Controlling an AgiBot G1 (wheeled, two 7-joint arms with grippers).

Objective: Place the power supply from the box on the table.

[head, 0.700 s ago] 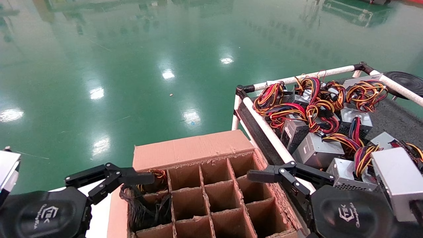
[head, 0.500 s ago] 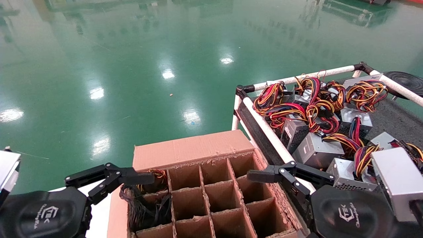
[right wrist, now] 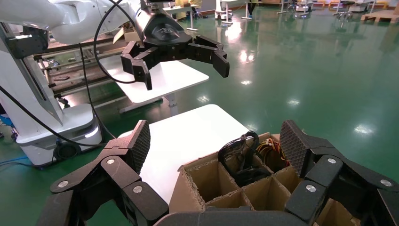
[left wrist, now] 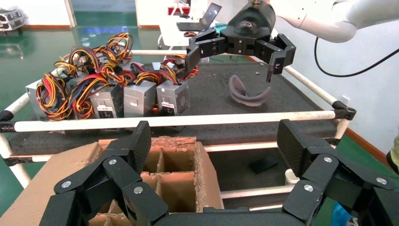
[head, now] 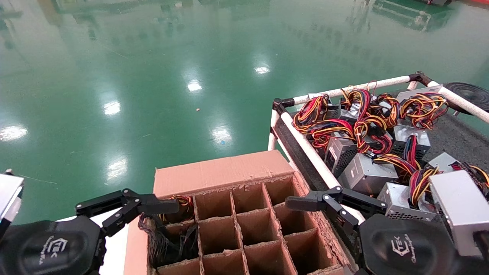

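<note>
Right now your left gripper (head: 126, 208) hangs at the lower left of the head view, over the left edge of the box (head: 225, 175), its fingers spread wide and holding nothing. Your right gripper (head: 324, 208) sits at the lower right, above the box's right wall, claws likewise apart and empty. The power supply (head: 168, 233) is down in the box's left-hand cells, showing only as a tangle of black cables; in the right wrist view you see the same bundle (right wrist: 240, 157) in a middle cell along the box's side. The table (head: 458, 137) fills the right of the head view, crowded with silver units (head: 366, 173) trailing red-yellow wires.
</note>
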